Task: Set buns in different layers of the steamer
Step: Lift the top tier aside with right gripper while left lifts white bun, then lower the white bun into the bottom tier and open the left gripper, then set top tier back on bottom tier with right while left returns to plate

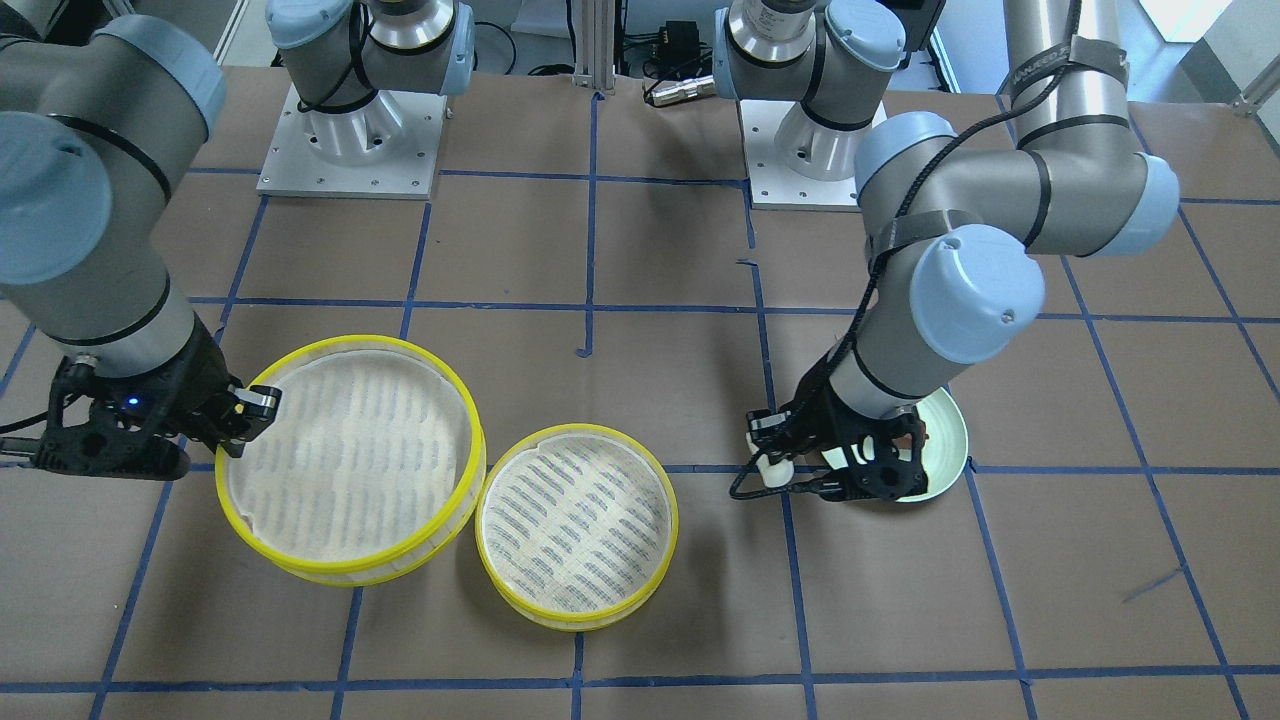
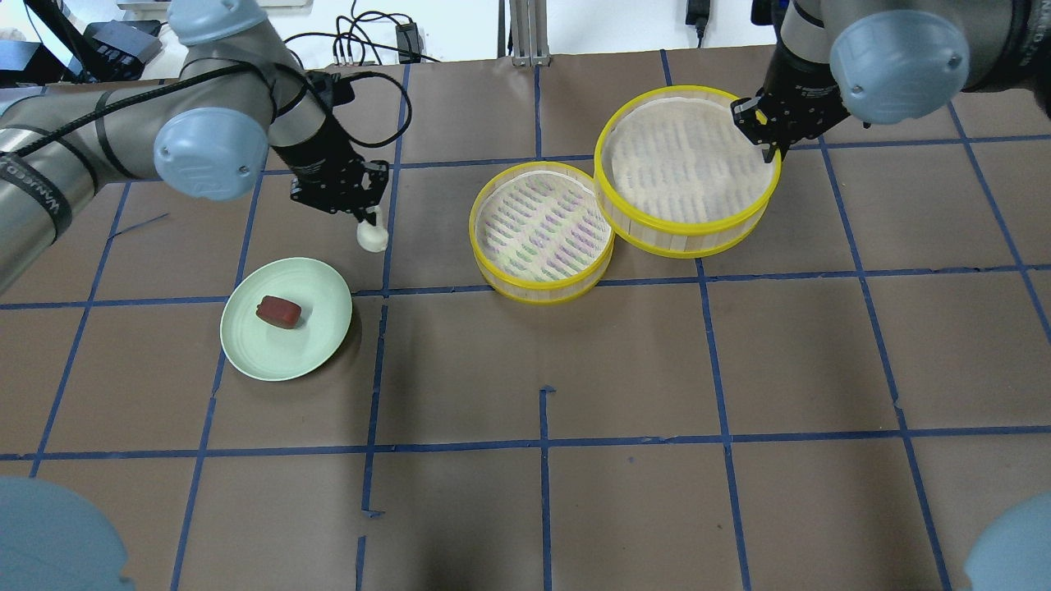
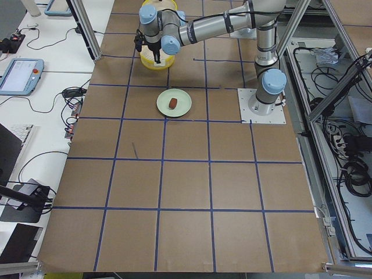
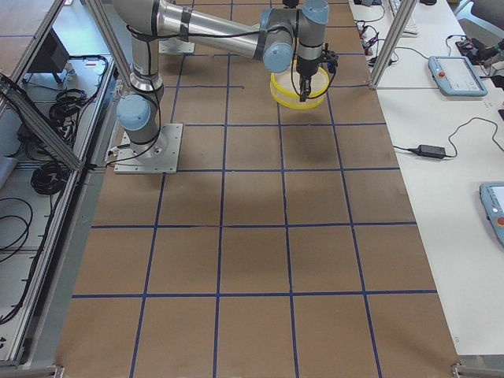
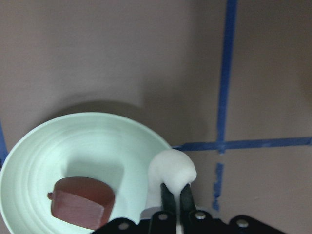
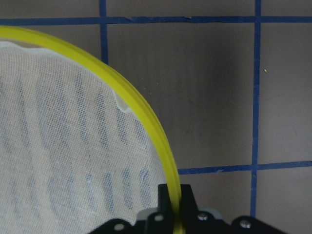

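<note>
Above the table (image 2: 624, 369), left tool (image 2: 367, 217) pinches white bun (image 2: 373, 239) (right tool (image 2: 771, 150) clamps tray rim (image 6: 141, 111)).

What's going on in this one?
The left gripper is shut on the white bun, holding it up beside the plate, where the red bun lies. The right gripper pinches the rim of one steamer tray, which is held up next to the second tray and overlaps its edge in the overhead view. Both trays are empty, so no bun is placed yet.
</note>
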